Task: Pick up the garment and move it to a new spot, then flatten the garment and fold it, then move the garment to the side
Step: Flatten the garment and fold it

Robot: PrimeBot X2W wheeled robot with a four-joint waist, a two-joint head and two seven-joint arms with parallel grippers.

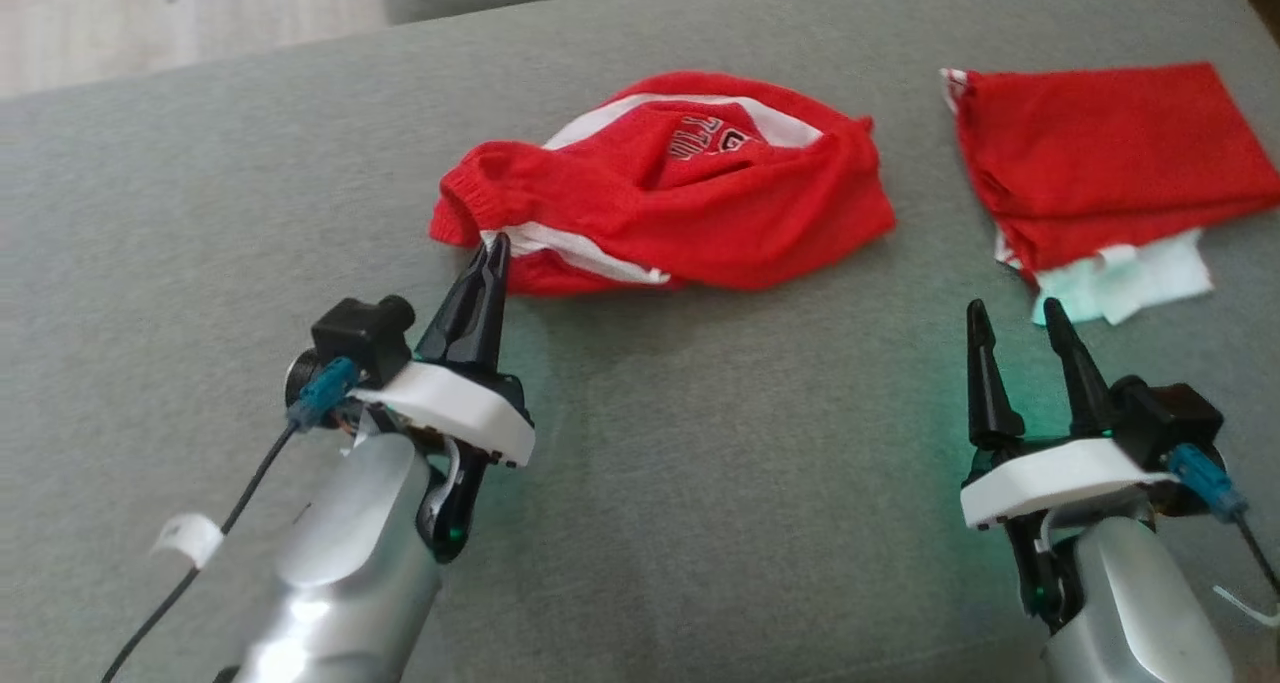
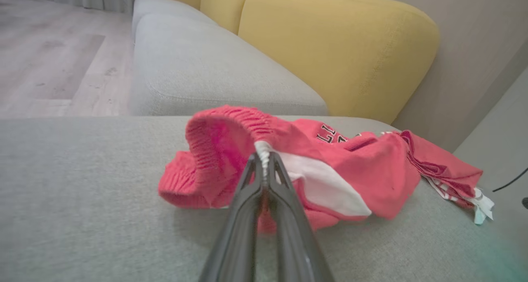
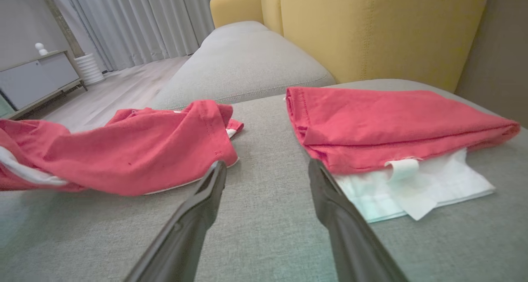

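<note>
A crumpled pair of red shorts (image 1: 690,188) with white stripes and a printed logo lies in the middle of the grey sofa seat (image 1: 700,463). My left gripper (image 1: 496,248) is shut on the shorts' white-striped edge beside the elastic waistband, pinching the cloth (image 2: 262,150) between its tips. The same red shorts (image 3: 136,150) show at the left of the right wrist view. My right gripper (image 1: 1012,315) stands open above bare seat, apart from the shorts, with nothing between its fingers (image 3: 214,183).
A folded red garment (image 1: 1110,163) with a white piece (image 1: 1130,278) under it lies at the right, just beyond the right gripper. Yellow backrest cushions (image 2: 338,46) rise behind. The wooden floor (image 1: 150,13) lies past the seat's far left edge.
</note>
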